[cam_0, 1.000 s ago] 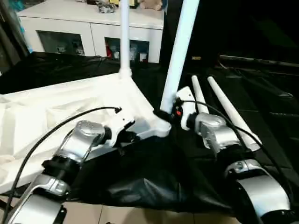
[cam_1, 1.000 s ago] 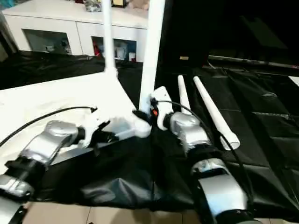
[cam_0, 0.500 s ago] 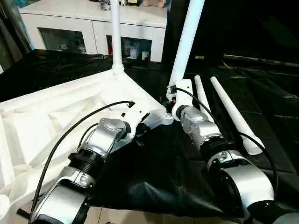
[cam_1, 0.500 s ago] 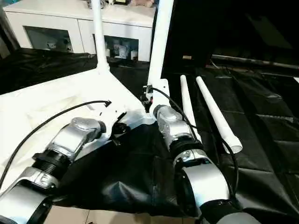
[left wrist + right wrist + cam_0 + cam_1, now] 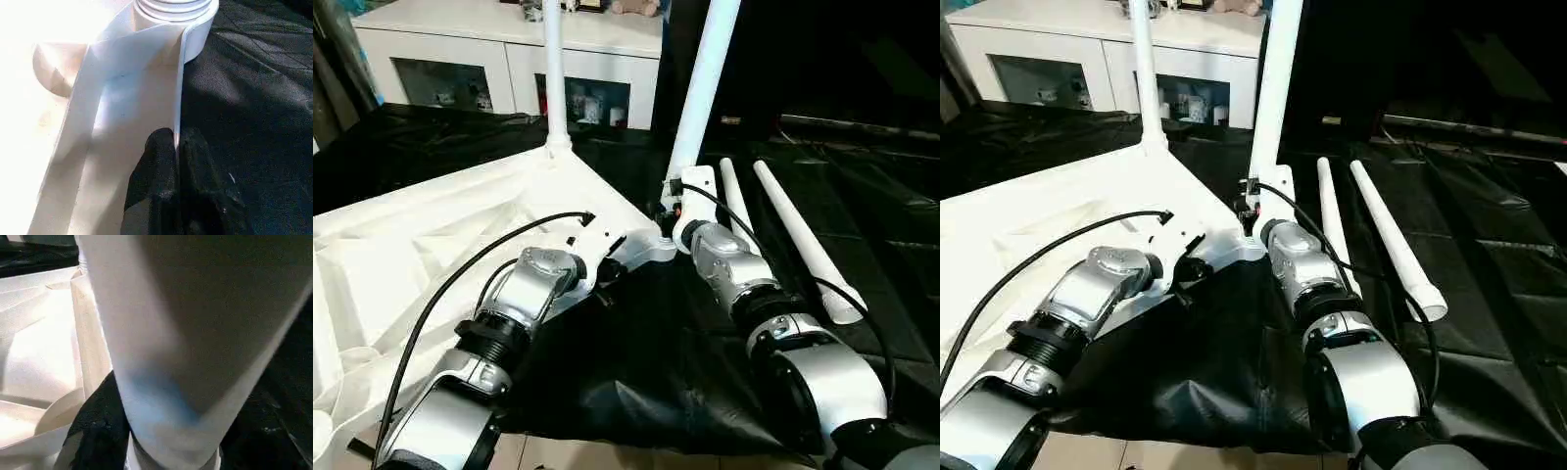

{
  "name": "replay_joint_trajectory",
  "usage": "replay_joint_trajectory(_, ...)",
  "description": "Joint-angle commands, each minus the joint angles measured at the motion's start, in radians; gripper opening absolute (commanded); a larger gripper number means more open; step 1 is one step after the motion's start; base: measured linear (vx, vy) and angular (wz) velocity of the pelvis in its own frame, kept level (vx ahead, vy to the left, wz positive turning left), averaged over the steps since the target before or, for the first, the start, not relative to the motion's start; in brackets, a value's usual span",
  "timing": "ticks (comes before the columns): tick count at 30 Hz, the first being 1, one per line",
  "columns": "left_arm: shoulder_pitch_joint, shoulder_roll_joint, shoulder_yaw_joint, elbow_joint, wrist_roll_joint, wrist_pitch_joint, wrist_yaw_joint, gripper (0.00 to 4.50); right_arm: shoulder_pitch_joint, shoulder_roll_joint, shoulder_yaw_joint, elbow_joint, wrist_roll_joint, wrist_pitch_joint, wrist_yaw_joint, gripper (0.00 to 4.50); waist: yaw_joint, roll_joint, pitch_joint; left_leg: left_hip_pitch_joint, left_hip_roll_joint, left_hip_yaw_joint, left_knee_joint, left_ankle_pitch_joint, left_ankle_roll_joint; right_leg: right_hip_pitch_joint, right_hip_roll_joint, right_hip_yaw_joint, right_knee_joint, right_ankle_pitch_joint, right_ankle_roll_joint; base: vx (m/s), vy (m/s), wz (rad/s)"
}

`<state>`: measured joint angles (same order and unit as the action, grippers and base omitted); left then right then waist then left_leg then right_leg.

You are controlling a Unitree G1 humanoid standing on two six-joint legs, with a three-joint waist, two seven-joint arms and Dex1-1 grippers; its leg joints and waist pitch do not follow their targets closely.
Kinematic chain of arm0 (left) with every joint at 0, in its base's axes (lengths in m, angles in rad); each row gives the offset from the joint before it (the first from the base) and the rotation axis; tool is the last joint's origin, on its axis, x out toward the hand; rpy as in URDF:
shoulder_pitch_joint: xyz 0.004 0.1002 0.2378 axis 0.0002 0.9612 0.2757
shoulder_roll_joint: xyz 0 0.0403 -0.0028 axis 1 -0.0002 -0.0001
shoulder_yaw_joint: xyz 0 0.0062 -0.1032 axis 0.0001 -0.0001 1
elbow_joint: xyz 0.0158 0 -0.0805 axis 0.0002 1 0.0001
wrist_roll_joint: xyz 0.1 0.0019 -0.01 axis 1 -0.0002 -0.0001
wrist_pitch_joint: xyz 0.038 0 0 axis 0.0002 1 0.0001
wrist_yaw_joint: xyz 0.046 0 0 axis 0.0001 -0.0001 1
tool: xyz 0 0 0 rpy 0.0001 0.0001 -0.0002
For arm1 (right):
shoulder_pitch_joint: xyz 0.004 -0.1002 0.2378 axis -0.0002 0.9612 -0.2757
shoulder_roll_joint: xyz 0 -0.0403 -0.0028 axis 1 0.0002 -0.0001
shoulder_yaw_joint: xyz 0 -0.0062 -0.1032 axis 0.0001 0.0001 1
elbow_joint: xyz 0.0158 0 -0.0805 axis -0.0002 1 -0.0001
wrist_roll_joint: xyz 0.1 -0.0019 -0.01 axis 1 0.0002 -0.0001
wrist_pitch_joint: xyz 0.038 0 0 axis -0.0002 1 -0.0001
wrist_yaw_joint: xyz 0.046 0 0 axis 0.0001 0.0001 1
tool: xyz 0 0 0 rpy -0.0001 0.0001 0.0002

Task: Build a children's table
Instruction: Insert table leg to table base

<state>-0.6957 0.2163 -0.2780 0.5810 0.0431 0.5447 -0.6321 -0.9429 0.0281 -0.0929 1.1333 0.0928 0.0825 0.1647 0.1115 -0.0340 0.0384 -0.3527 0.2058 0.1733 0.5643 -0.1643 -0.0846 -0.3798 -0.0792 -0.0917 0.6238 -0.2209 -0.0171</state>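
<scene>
Upturned white plastic children's table (image 5: 431,245), ribbed underside up, on black sheet (image 5: 636,362); left claw (image 5: 176,147) clenched on its rim; right claw (image 5: 668,213) grasping corner's upright white tube leg (image 5: 703,88)

The table top (image 5: 431,235) is plain white, its underside ribbed, and all four tube legs (image 5: 703,88) are the same white. The sheet (image 5: 636,362) beneath is glossy black. The cabinet (image 5: 509,59) is white. Both forearms (image 5: 524,294) are silver, with black cables (image 5: 460,274) and black claw fingers (image 5: 156,161).
</scene>
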Motion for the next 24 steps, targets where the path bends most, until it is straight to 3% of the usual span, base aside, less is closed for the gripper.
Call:
replay_joint_trajectory(1,-0.046,0.013,0.051,0.012,0.032,0.000,0.096,0.00,0.039,0.053,0.012,0.090,0.017,0.067,0.054,2.65,-0.005,0.012,-0.041,0.008,0.031,-0.013,-0.079,-0.337,-0.043,0.022,-0.076,0.062,-0.100,-0.299,-0.119,0.000,0.000,0.00)
replay_joint_trajectory(3,-0.045,0.016,0.052,0.009,0.029,-0.002,0.092,0.00,0.029,0.051,0.012,0.082,0.015,0.068,0.068,2.67,-0.006,0.014,-0.044,0.005,0.031,-0.014,-0.079,-0.327,-0.042,0.025,-0.077,0.062,-0.097,-0.281,-0.123,0.000,0.000,0.00)
replay_joint_trajectory(4,-0.045,0.017,0.052,0.009,0.026,-0.007,0.088,0.00,0.023,0.050,0.010,0.078,0.015,0.066,0.076,3.03,-0.011,0.014,-0.047,-0.001,0.031,-0.015,-0.078,-0.300,-0.045,0.032,-0.075,0.061,-0.089,-0.236,-0.130,0.000,0.000,0.00)
replay_joint_trajectory(5,-0.044,0.020,0.052,0.007,0.023,-0.012,0.082,0.00,0.017,0.048,0.008,0.072,0.017,0.067,0.089,3.03,-0.014,0.015,-0.048,-0.002,0.031,-0.015,-0.078,-0.285,-0.044,0.033,-0.074,0.061,-0.087,-0.206,-0.135,0.000,0.000,0.00)
replay_joint_trajectory(7,-0.040,0.025,0.050,0.003,0.019,-0.018,0.070,0.00,0.008,0.043,0.002,0.062,0.020,0.069,0.109,3.20,-0.021,0.014,-0.051,-0.005,0.029,-0.011,-0.071,-0.231,-0.026,0.038,-0.073,0.060,-0.079,-0.111,-0.165,0.000,0.000,0.00)
replay_joint_trajectory(12,-0.024,0.048,0.043,-0.019,0.008,-0.052,0.016,0.00,-0.001,0.009,-0.001,0.031,0.027,0.075,0.190,3.57,-0.020,0.014,-0.062,-0.007,0.025,-0.006,-0.056,-0.093,0.021,0.048,-0.068,0.059,-0.058,0.105,-0.221,0.000,0.000,0.00)
replay_joint_trajectory(13,-0.024,0.050,0.043,-0.018,0.007,-0.057,0.013,0.00,-0.002,0.006,-0.001,0.031,0.027,0.074,0.195,3.78,-0.019,0.015,-0.068,-0.012,0.023,-0.005,-0.049,-0.040,0.038,0.050,-0.066,0.058,-0.047,0.189,-0.235,0.000,0.000,0.00)
replay_joint_trajectory(15,-0.021,0.055,0.041,-0.023,0.006,-0.069,0.004,0.00,0.001,-0.004,0.002,0.020,0.024,0.069,0.205,3.90,-0.018,0.016,-0.066,-0.012,0.023,-0.003,-0.046,-0.017,0.061,0.046,-0.064,0.056,-0.044,0.241,-0.256,0.000,0.000,0.00)
replay_joint_trajectory(18,-0.013,0.061,0.039,-0.034,0.004,-0.063,-0.005,0.00,0.004,-0.015,0.008,0.006,0.018,0.055,0.217,4.07,-0.016,0.017,-0.062,-0.010,0.026,-0.002,-0.048,-0.063,0.060,0.045,-0.069,0.056,-0.049,0.177,-0.264,0.000,0.000,0.00)
replay_joint_trajectory(20,-0.011,0.063,0.037,-0.038,0.004,-0.062,-0.007,0.00,0.006,-0.018,0.008,-0.001,0.019,0.049,0.220,4.23,-0.016,0.020,-0.060,-0.009,0.028,-0.003,-0.050,-0.088,0.042,0.046,-0.070,0.057,-0.052,0.136,-0.259,0.000,0.000,0.00)
replay_joint_trajectory(24,-0.011,0.065,0.030,-0.040,0.007,-0.069,-0.014,0.00,0.012,-0.021,0.000,-0.012,0.021,0.053,0.225,4.23,-0.015,0.021,-0.059,-0.009,0.028,-0.003,-0.049,-0.083,0.035,0.046,-0.069,0.058,-0.051,0.130,-0.257,0.000,0.000,0.00)
